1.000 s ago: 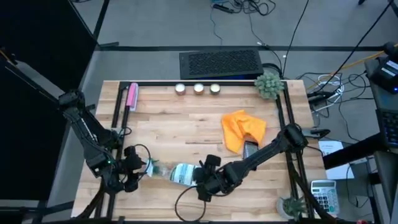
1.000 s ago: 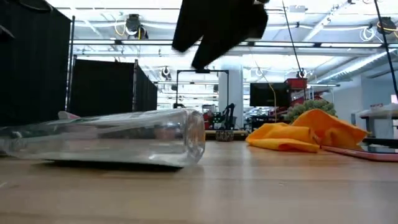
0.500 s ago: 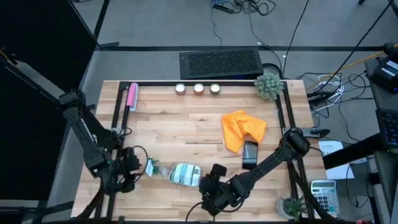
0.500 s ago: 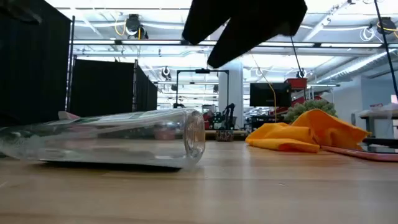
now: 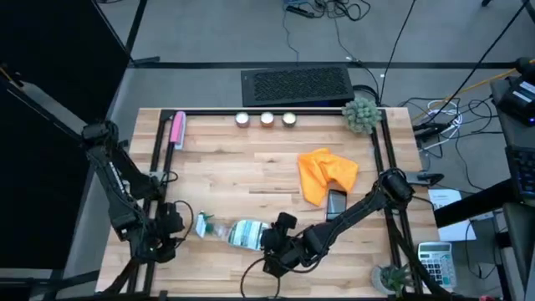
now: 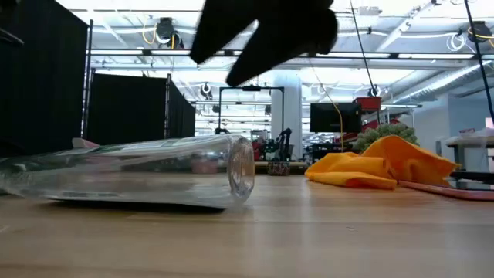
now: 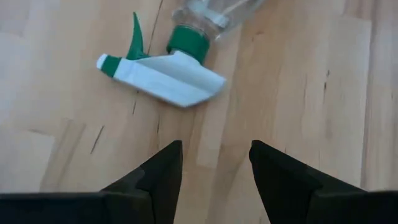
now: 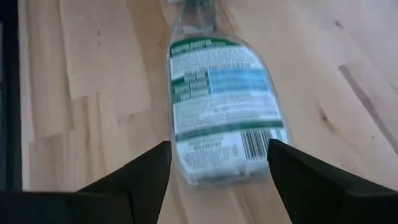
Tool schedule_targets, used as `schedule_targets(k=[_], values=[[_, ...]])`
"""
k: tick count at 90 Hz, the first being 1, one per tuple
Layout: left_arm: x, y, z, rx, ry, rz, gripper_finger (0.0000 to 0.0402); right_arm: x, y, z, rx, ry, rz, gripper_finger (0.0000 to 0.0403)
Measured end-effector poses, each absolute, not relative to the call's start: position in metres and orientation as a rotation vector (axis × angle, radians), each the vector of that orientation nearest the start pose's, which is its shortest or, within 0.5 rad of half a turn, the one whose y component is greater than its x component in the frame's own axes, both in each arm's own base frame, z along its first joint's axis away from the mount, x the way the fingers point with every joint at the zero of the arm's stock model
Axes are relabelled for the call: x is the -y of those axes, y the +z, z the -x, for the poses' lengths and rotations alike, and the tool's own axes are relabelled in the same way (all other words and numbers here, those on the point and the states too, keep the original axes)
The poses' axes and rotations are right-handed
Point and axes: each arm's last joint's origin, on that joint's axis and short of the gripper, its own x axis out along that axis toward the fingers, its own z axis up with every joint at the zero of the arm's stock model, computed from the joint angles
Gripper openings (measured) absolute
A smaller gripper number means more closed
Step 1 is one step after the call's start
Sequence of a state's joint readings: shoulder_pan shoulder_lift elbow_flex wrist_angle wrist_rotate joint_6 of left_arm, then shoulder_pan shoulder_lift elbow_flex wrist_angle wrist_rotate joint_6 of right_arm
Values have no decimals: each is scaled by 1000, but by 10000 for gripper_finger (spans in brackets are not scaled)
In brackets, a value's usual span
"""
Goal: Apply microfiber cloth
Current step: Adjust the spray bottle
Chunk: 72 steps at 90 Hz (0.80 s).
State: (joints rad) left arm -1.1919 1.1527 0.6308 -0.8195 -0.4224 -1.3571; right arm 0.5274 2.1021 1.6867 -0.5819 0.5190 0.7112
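From above, the orange cloth (image 5: 326, 174) is lying crumpled on the counter (image 5: 242, 167), touching a phone (image 5: 336, 204); a spray bottle (image 5: 234, 232) is lying between both grippers. The left gripper (image 7: 213, 163) is hovering with jaws released near the nozzle. The right gripper (image 8: 217, 163) is hovering over the bottle's base, jaws released.

Beyond my tabletop (image 5: 251, 176) I see grey floor (image 5: 209, 33) strewn with cables (image 5: 334, 12), black curtains (image 6: 127, 108) on metal framing, a white pillar (image 6: 292, 108), a dark monitor (image 6: 326, 117), and bright ceiling lights (image 6: 116, 4) overhead.
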Motion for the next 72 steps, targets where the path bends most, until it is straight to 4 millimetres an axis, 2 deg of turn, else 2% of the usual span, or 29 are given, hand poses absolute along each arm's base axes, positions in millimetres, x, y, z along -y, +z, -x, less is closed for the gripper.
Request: schedule_targets(k=[11,43,72], values=[[162,178,-76,-1134,94,203,171,-212,207,-402,-801,-287,-156,247],[171,157,-78,-1221,146,117,171,-204,179,-419,-851,-253,-174,247],[178,141,-81,-1241,180,63,171,-200,178,-421,-859,-260,-165,247]])
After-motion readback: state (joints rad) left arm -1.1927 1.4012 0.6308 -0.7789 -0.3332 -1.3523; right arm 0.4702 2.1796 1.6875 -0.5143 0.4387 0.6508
